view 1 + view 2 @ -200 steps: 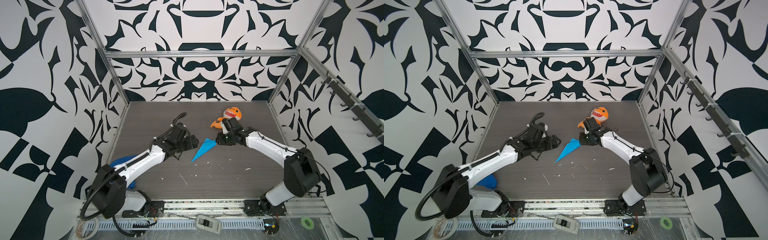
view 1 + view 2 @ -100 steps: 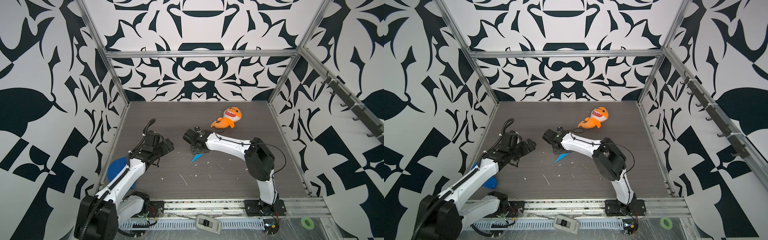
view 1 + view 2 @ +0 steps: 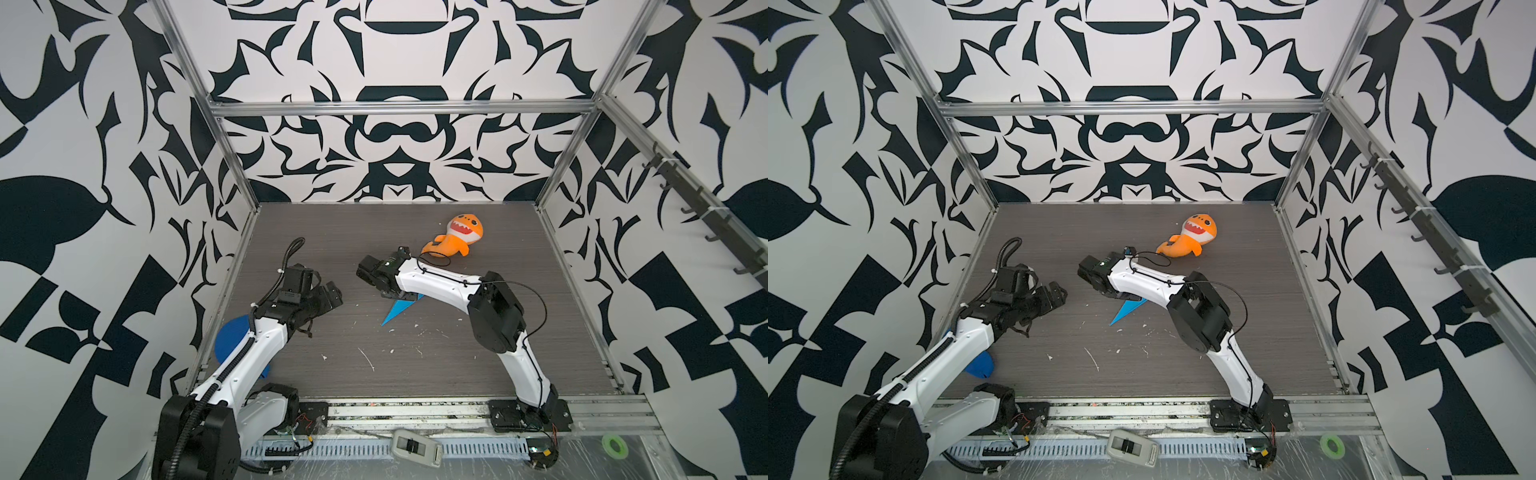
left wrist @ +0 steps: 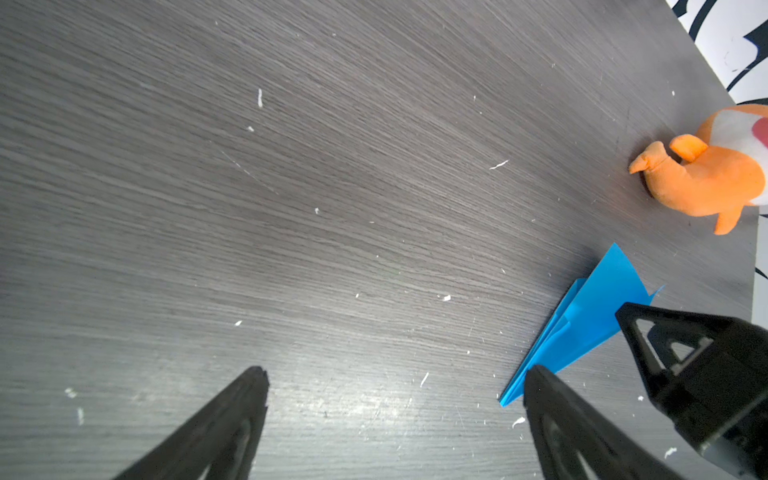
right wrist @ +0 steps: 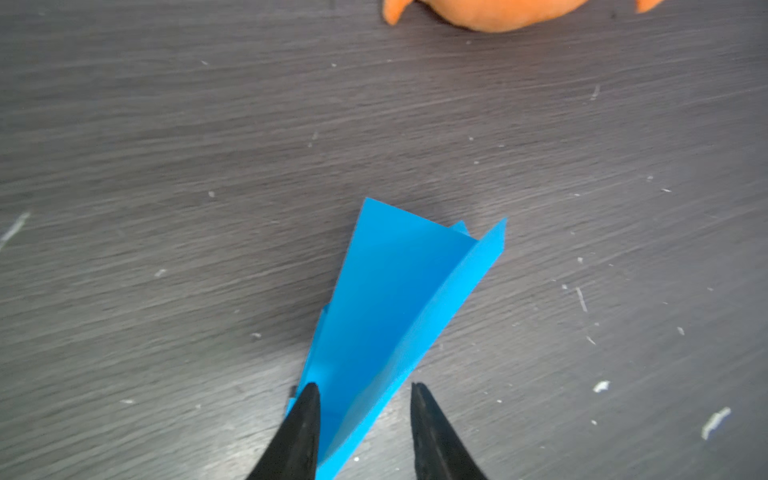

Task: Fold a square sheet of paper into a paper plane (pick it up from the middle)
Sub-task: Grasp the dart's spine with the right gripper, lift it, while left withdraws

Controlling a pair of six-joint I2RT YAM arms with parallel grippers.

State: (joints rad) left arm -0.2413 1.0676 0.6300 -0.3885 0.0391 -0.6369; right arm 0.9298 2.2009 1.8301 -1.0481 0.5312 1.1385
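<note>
**Clerk:** Both top views, first entry?

**Keeper:** One paper plane [image 3: 400, 311], thin bright blue paper folded to a narrow pointed dart. It lies about midway on the dark grey wood-grain surface [image 3: 415, 382]. Its nose points toward the front rail and its wide tail end is partly hidden beneath the right pincer [image 3: 399, 296]. The left pincer [image 3: 328, 296] is well apart from it, spread wide and holding nothing, likely set aside to give room. One orange shark plush [image 3: 457, 239] lies near the back. One dark blue round disc [image 3: 230, 336] lies at the surface's left edge. Neither touches the plane.

**Clerk:** Left wrist view?

**Keeper:** The left pincer [image 4: 397, 370] has its tips far apart over bare surface, with nothing between them. The paper plane [image 4: 590, 324] shows past one tip, its layered edges fanning slightly along one long side.

**Clerk:** Right wrist view?

**Keeper:** The right pincer [image 5: 365, 386] is partly open, its tips astride the plane's body with a gap showing, and no clamp is evident. It is probably placed there to pinch the middle fold. The paper plane [image 5: 386, 299] is flat on one side, and the other wing lifts along the crease. A small corner peeks out at the tail. Folding looks near complete.
</note>
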